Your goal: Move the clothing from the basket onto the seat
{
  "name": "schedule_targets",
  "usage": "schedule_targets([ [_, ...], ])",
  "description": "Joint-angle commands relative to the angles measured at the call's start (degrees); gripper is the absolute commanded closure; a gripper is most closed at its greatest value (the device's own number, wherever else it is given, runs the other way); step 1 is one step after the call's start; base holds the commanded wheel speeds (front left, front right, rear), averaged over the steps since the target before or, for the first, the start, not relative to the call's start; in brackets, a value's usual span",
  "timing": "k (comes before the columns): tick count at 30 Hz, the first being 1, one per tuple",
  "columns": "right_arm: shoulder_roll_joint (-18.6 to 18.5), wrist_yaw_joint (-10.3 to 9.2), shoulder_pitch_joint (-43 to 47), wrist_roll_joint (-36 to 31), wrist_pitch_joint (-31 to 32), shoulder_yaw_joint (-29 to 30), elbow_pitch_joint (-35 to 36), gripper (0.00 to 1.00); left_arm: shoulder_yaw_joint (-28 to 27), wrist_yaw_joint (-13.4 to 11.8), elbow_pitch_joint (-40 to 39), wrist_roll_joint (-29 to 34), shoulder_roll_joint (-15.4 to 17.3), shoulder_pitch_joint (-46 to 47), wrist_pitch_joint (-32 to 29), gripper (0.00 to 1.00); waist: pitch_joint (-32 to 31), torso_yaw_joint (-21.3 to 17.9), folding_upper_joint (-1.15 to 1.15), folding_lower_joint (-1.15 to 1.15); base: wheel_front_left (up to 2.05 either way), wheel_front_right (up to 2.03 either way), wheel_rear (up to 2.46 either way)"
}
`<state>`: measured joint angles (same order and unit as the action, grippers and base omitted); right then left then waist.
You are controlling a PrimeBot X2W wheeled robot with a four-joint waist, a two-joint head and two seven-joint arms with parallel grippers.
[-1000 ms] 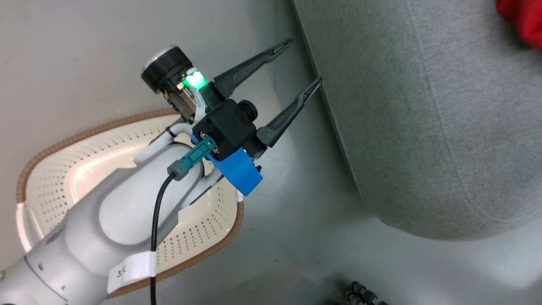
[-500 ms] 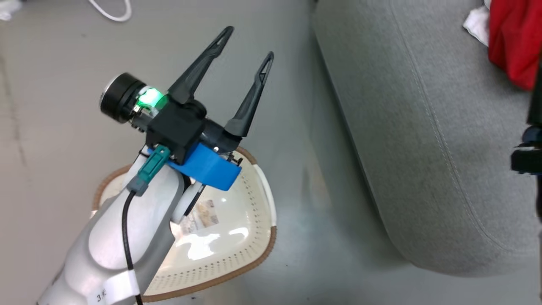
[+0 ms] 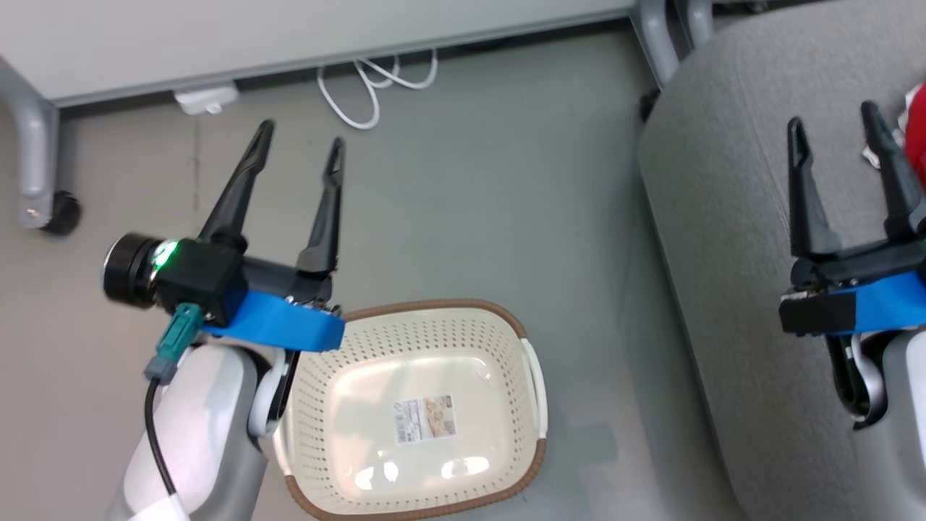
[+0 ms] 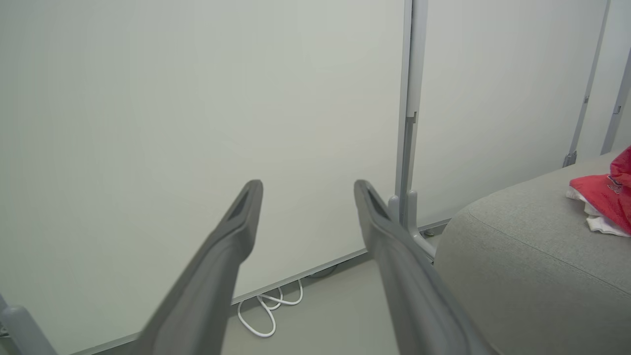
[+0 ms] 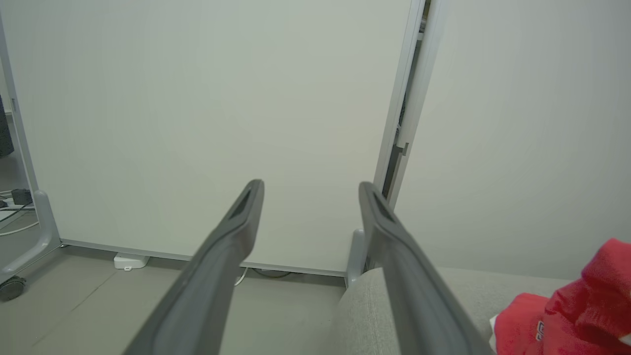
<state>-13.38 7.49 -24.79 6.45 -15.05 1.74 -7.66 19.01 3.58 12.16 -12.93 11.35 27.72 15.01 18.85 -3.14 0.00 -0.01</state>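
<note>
The clothing (image 4: 604, 195) is seen bunched up on the seat (image 3: 723, 217), at the far right of the head view. It's bright red soft fabric, crumpled into folds, with a bit of white poking out underneath and a small printed mark on the red. It's too rumpled for a long axis to be made out.

The basket (image 3: 340, 362) is parked on the grey floor (image 3: 506, 181), apart from the seat's edge and just beside the left arm. Its mouth is turned upward, and its long side is laid roughly left to right in the head view. Cream plastic, rounded corners, rows of small holes in the walls, a brown woven-look rim, and a glossy bare base with a small label (image 3: 425, 420) on it.

The seat is covered in grey woven fabric, with rounded edges.

The left gripper (image 3: 301, 135) is held above the floor, fingers spread well apart, and nothing is gripped. The right gripper (image 3: 832, 116) is held over the seat, just beside the red fabric, fingers likewise parted and nothing gripped.

Pale partition panels (image 4: 197, 98) and a looped white cable (image 3: 376, 87) are seen behind.
</note>
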Motion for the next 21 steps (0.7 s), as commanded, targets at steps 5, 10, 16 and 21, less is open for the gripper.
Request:
schedule_targets([
  [5, 1.4, 0.01, 4.3, 1.0, -0.2, -0.1, -1.9, 0.00, -8.1, 0.1, 0.0, 1.7, -2.6, -6.4, 0.2, 0.00, -6.1, 4.8, 0.00, 0.01, 0.00, 0.00, 0.00],
  [10, 2.8, 0.01, 7.9, 1.2, -0.2, -0.3, -2.8, 0.00, -12.7, 0.4, -0.8, 2.9, -4.2, -10.7, 0.2, 0.00, -8.9, 5.6, 0.00, 0.01, 0.00, 0.00, 0.00],
  [16, 4.9, 0.01, 14.0, 2.2, -0.2, -0.1, -3.6, 0.00, -17.1, 1.8, -1.6, 4.7, -6.5, -17.3, 0.2, 0.00, -12.9, 6.0, 0.00, 0.01, 0.00, 0.00, 0.00],
  [21, 6.1, 0.01, 17.2, 2.9, -0.2, -0.5, -3.8, 0.00, -17.6, 2.8, -1.5, 5.5, -7.5, -20.5, 0.2, 0.00, -14.7, 5.9, 0.00, 0.01, 0.00, 0.00, 0.00],
])
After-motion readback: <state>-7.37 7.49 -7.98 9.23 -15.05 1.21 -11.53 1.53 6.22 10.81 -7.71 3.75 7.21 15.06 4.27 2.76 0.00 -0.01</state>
